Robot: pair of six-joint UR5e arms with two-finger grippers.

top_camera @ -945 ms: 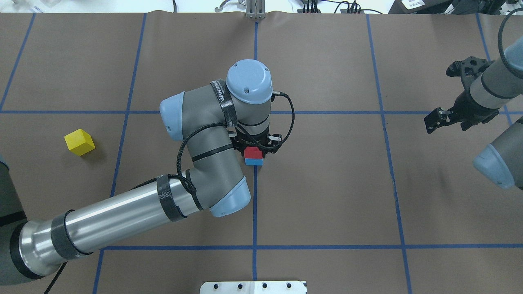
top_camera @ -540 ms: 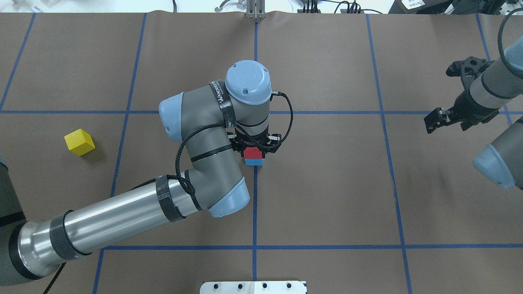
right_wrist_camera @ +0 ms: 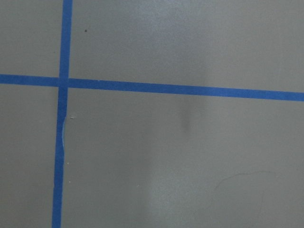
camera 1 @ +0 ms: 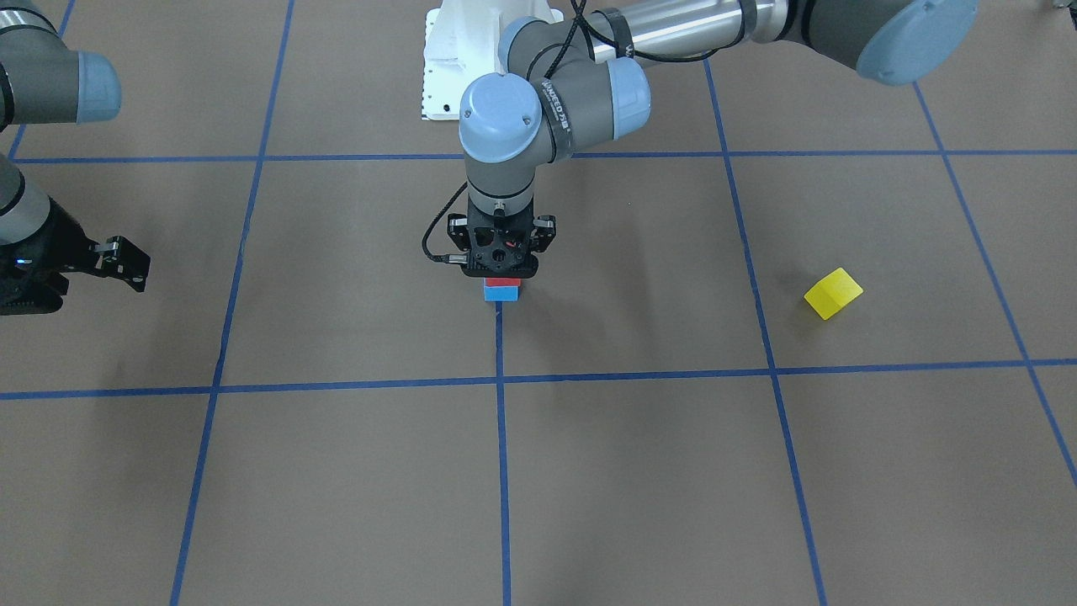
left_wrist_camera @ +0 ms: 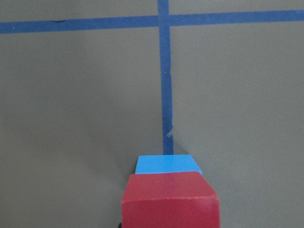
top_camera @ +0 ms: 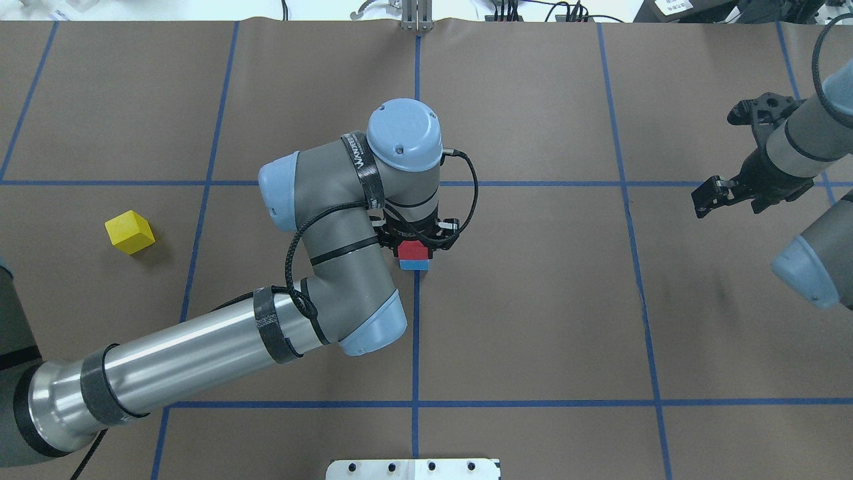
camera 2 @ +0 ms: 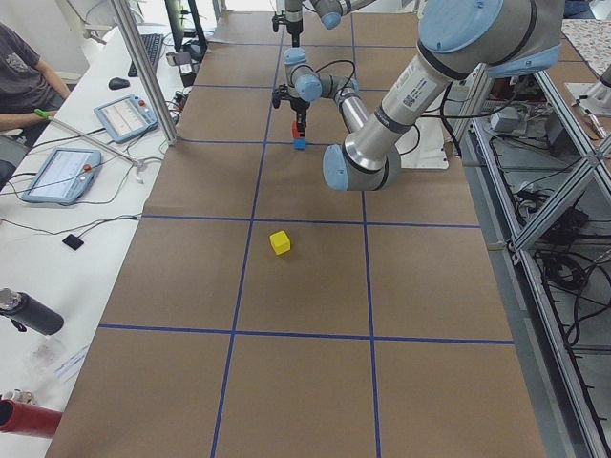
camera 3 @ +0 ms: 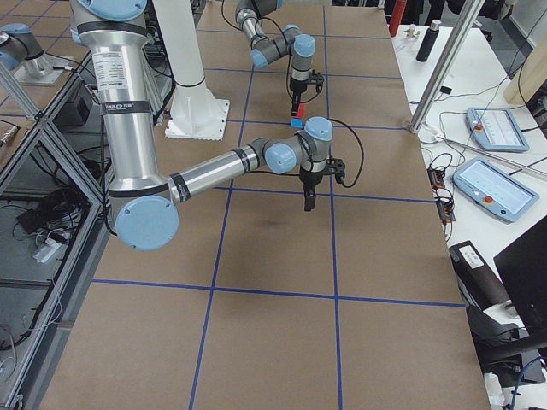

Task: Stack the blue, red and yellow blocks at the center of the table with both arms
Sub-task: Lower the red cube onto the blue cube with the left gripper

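The blue block (top_camera: 414, 265) stands on the brown table (top_camera: 533, 300), and everything here is placed from it. A blue tape line (left_wrist_camera: 164, 95) runs out from under the blue block and away to a crossing. The red block (top_camera: 412, 251) is directly on top of the blue block, its edges nearly in line with those below. No view shows whether the two faces fully touch.

The left gripper (top_camera: 414, 241) points straight down over the blue block. Its fingers sit on either side of the red block and appear clamped onto it. The left arm (top_camera: 200, 353) reaches the blue block from the robot's left, with its wrist folded above the two cubes.

The yellow block (top_camera: 129, 232) lies well away from the blue block on the robot's left. It sits alone on the table, turned at an angle to the tape lines.

The right gripper (top_camera: 708, 198) hangs above the table far from the blue block on the robot's right. Its fingers are spread apart with nothing between them. The right arm (top_camera: 800, 140) comes in from that same side.

The white pedestal base (camera 1: 446, 67) stands on the robot's side of the blue block. In the left side view a seated person (camera 2: 19, 67) is at a white bench well beyond the blue block, across the table from the robot
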